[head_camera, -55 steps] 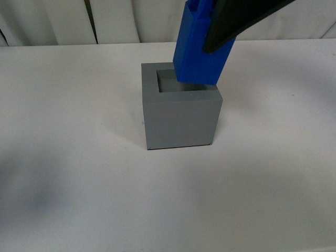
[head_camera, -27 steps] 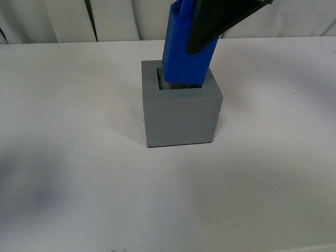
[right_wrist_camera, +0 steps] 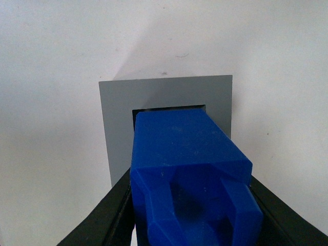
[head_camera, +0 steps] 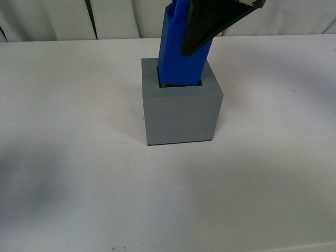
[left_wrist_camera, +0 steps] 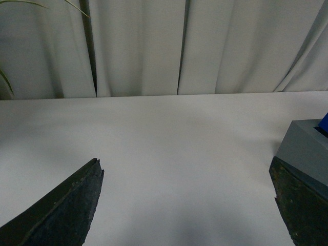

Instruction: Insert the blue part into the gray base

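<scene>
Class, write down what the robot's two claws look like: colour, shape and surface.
The left claw has two dark, nearly black fingers with a rough, scuffed surface, tapering to blunt tips. The right claw has black fingers, wedge-shaped, narrowing to a point in the front view. No cables or markings show.

We see the blue part (head_camera: pixel 177 55): a bright blue square-sided block, taller than wide, slightly tilted, its lower end inside the square top recess of the gray base (head_camera: pixel 181 116). The gray base is a matte cube, upright on the white table (head_camera: pixel 79 157), mid-scene.
</scene>
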